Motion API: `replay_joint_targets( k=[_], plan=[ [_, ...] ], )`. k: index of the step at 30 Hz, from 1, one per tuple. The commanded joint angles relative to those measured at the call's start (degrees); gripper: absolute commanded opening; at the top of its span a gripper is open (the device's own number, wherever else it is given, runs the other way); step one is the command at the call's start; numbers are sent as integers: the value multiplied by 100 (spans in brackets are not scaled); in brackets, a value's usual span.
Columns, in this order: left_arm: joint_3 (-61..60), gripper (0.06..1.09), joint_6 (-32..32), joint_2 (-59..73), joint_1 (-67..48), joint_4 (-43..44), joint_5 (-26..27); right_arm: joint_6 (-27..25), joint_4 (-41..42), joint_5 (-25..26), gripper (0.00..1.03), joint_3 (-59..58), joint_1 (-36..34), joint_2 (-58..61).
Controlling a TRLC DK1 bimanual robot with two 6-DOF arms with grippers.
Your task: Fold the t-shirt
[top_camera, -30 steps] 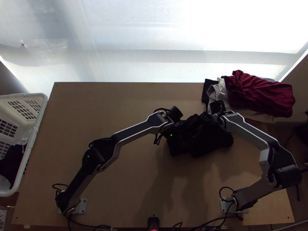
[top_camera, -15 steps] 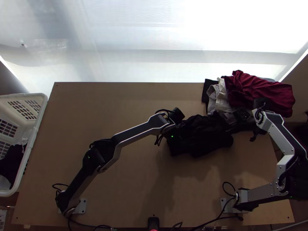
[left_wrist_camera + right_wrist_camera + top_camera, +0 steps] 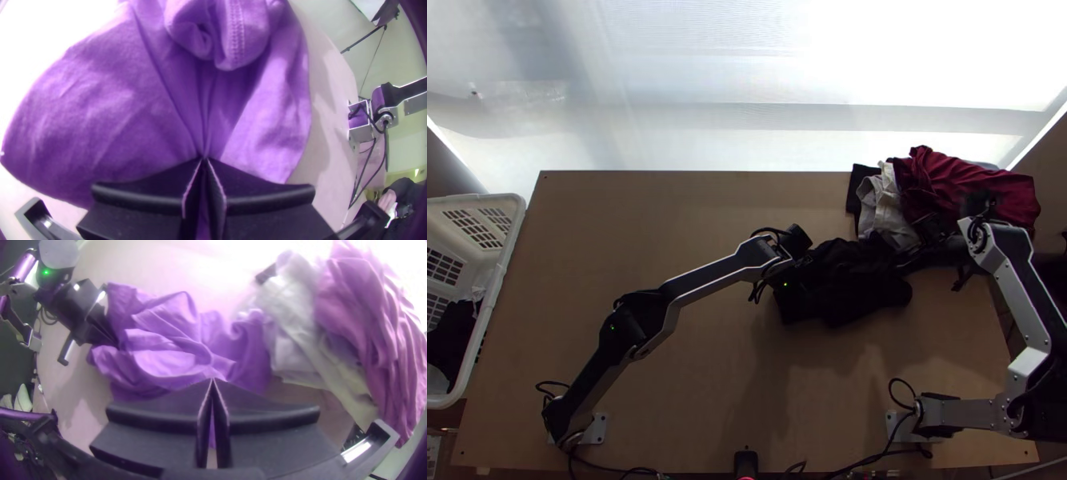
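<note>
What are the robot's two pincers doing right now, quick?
Left pincer: closed, holding the shirt.
Right pincer: closed, by the shirt; can't tell if it's pinching any.

So the t-shirt (image 3: 843, 288) is one dark, bunched-up heap lying on the table, right of the middle and closer to the far edge than the near one. Loose folds all over, creases fanning out from a pinched spot, plus a curled bit showing a stitched seam (image 3: 236, 31).
</note>
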Motion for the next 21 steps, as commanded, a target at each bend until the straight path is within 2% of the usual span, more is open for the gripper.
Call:
replay_joint_targets(
  k=[1, 7, 13, 17, 21],
  plan=[
    [-6, 15, 31, 16, -6, -80, 7, 706, 38, -100, 3, -29, 1285, 81],
    [-15, 14, 58, -28, 30, -124, 7, 987, 301, -197, 3, -3, 1769, 406],
    [-59, 14, 84, -11, 30, -124, 7, 1365, 328, -522, 3, 120, 1892, 590],
    [-68, 14, 119, -11, 21, -124, 16, 1593, 328, -979, 3, -29, 1936, 582],
    [-77, 14, 137, -11, 21, -124, 16, 1769, 512, -996, 3, -240, 2208, 529]
  ],
)
